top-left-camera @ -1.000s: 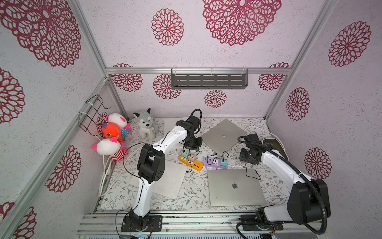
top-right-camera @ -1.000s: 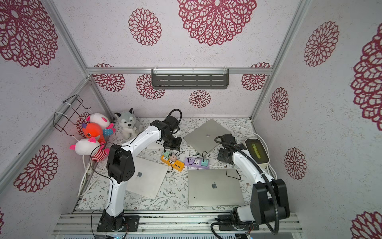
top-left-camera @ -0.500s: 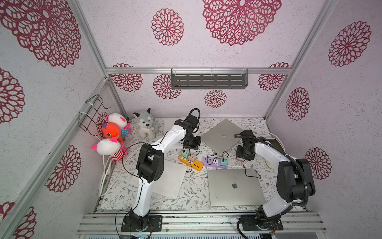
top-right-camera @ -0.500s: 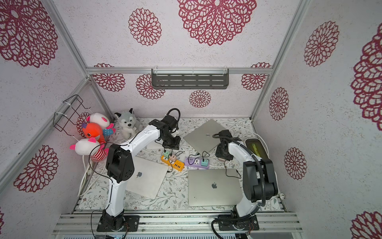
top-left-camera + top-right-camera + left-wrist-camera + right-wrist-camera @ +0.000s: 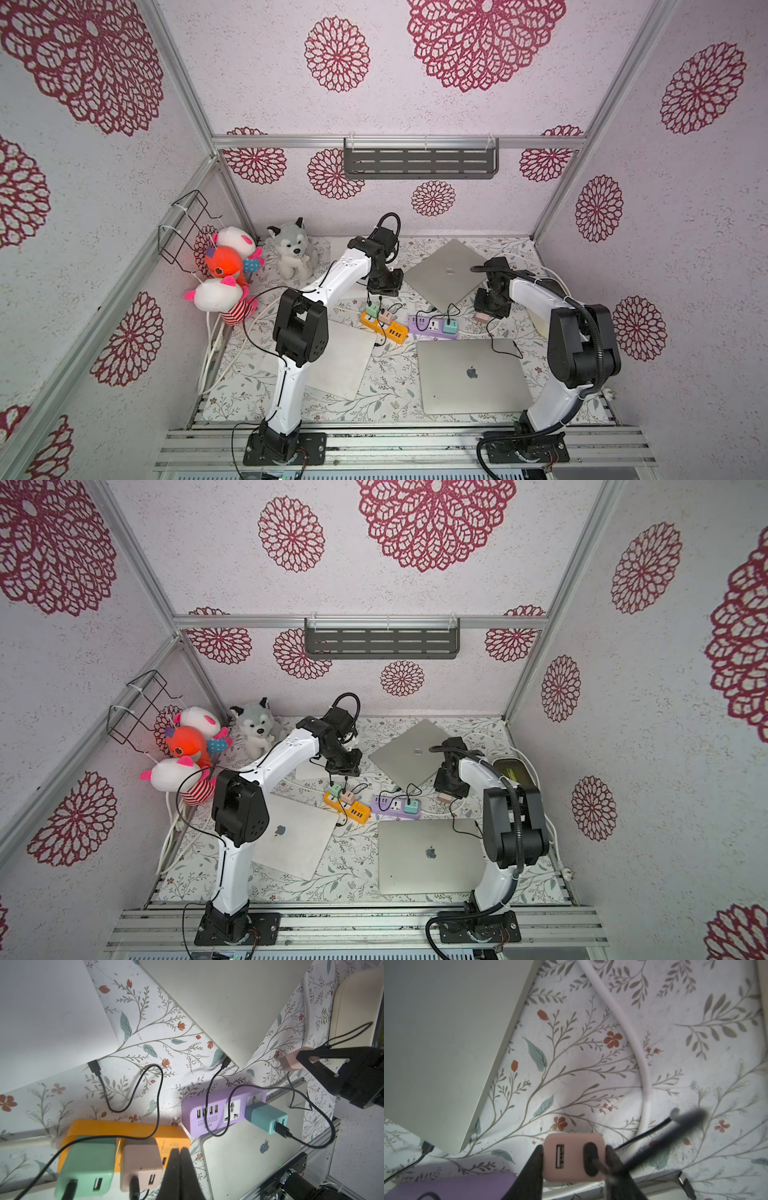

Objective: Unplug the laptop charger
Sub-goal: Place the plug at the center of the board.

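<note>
My right gripper [image 5: 574,1151] is shut on a pink laptop charger [image 5: 574,1157], pinching its two sides. In both top views the pink charger [image 5: 482,318] hangs free just right of the purple power strip [image 5: 432,326], in no socket. Its black cable [image 5: 498,347] runs to the front right laptop [image 5: 473,374]. A teal charger [image 5: 266,1118] sits plugged in the purple strip [image 5: 220,1109]. My left gripper [image 5: 179,1151] is shut and empty, above the orange power strip [image 5: 124,1128], next to a second pink charger [image 5: 141,1165] and a green one [image 5: 87,1163].
Two more closed laptops lie at the back [image 5: 451,270] and front left [image 5: 336,361]. Plush toys [image 5: 291,253] line the back left corner. A beige box [image 5: 513,771] stands at the right wall, and a white cord [image 5: 629,1032] crosses the floral mat.
The right arm has come down lower, and its gripper has drifted slightly left with the pink charger still held. The left arm has barely moved.
</note>
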{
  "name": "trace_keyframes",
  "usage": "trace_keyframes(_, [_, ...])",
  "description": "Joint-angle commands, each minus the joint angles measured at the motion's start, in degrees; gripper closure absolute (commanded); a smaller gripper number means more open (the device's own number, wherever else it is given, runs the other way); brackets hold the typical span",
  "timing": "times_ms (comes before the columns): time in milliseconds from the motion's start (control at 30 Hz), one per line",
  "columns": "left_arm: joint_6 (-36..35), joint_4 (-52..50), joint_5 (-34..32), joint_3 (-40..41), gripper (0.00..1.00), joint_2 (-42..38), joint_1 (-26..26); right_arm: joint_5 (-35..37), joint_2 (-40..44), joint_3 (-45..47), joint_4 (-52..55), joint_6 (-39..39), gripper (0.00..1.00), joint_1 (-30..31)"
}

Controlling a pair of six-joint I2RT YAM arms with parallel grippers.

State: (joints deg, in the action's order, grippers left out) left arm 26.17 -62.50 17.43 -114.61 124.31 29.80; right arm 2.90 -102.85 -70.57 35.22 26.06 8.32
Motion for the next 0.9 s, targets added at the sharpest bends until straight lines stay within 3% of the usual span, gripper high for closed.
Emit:
trace_keyframes(0, [-0.16,-0.52,0.42,-1.67,1.0,0.23,-0.63,-1.14,-3.5,-2.17,1.43,-1.19,0.57,-0.62])
trace_keyframes(133, [0.0,-0.56,0.63,-1.89,1.0,0.37,-0.8,-1.47,-7.34,-6.06,1.62,-1.36,0.51,-0.93])
trace_keyframes(233, [0.27,-0.82,0.68,-2.02,1.0,0.43,-0.8,-1.58,-9.73,-9.49,3.5,-1.54,0.37,-1.26])
trace_keyframes(367, [0.55,-1.24,0.52,-2.28,1.0,0.0,-0.79,-0.8,-6.6,-10.91,4.59,-0.93,0.22,-0.9])
trace_keyframes(700, [1.02,-0.97,-0.45,-1.76,1.0,-1.09,-0.53,4.04,11.36,-8.83,6.59,1.91,0.21,3.93])
trace_keyframes(867, [-0.91,-2.26,-1.43,-5.86,0.84,1.04,-0.18,2.84,14.05,-7.69,3.01,8.51,0.22,6.95])
